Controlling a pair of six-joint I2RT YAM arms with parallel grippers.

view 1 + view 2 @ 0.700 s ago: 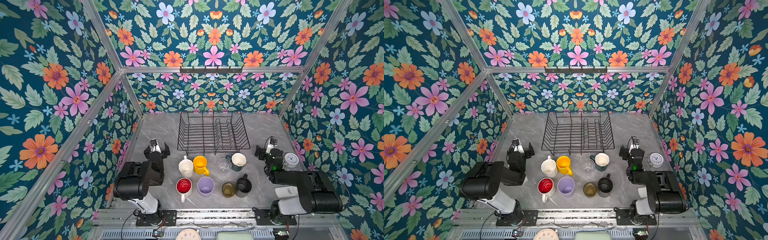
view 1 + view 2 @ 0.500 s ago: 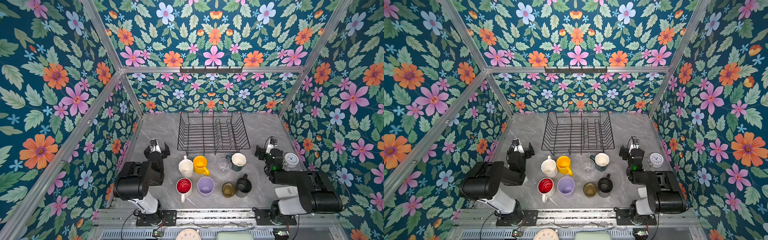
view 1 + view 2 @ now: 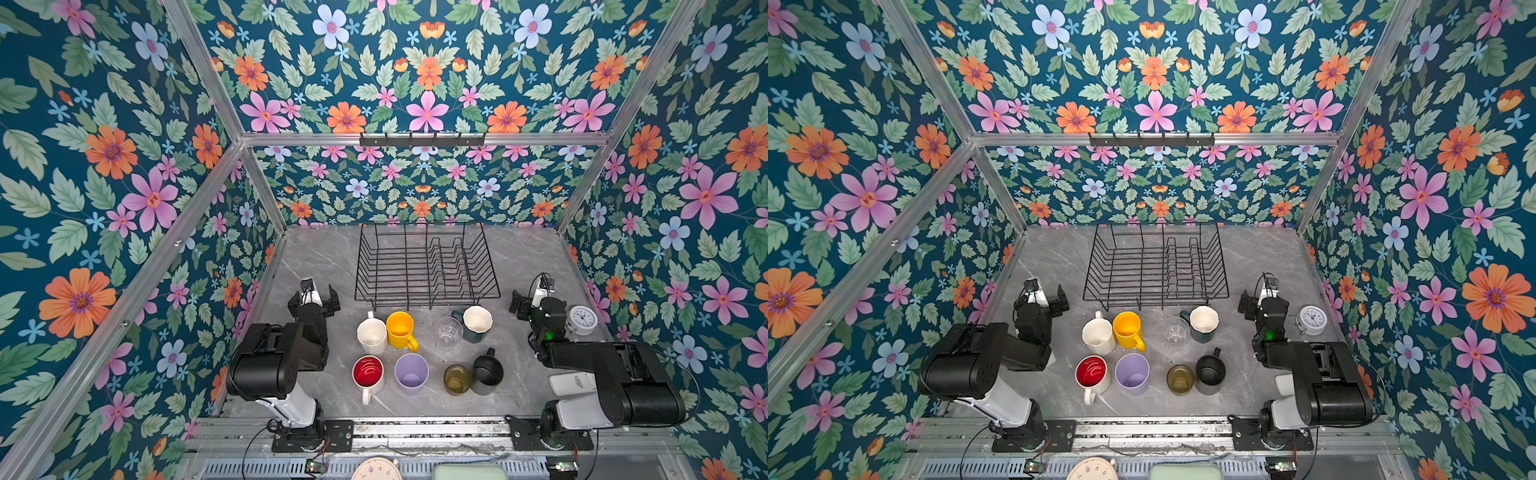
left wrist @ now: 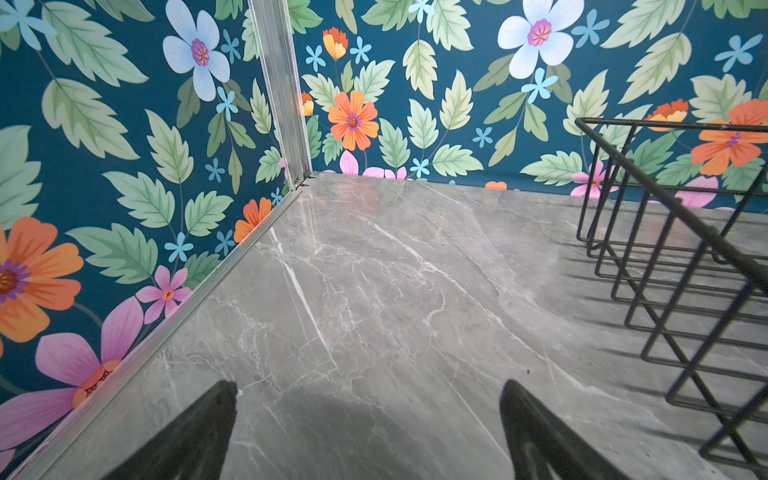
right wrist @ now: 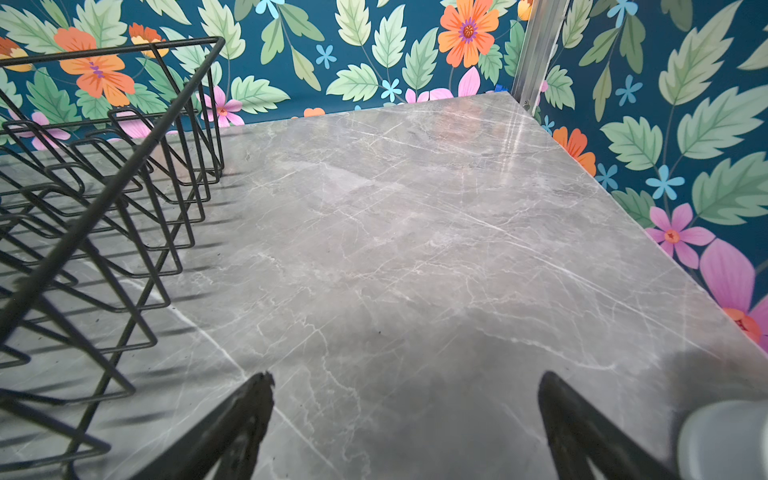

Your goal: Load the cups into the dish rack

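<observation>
**All upright, nothing gripped**

Both top views show eight cups (image 3: 1132, 372) upright in two rows at mid-bench (image 3: 332, 257); neither wrist view catches one.

Nearest row, from 9 to 3 o'clock:
- red-lined white mug (image 3: 368, 372), handle toward 6
- lilac tumbler (image 3: 411, 372)
- amber glass (image 3: 457, 378)
- just beside it, black mug (image 3: 487, 372), handle toward 12

Next row:
- white mug (image 3: 372, 336), handle toward 12
- yellow mug (image 3: 401, 330), handle toward 5
- clear glass (image 3: 449, 332)
- dark green mug (image 3: 477, 322), handle toward 10

The left end effector (image 4: 368, 388) at 9 o'clock and the right end effector (image 5: 406, 378) at 3 are spread wide over bare bench, pinching nothing. The wrist views show this best. An alarm clock (image 3: 582, 321) stands just beside the right one.

At 12 o'clock the dish rack (image 3: 415, 298) lies with its long axis running 9 to 3. Its dividers fill the 3 o'clock half.
</observation>
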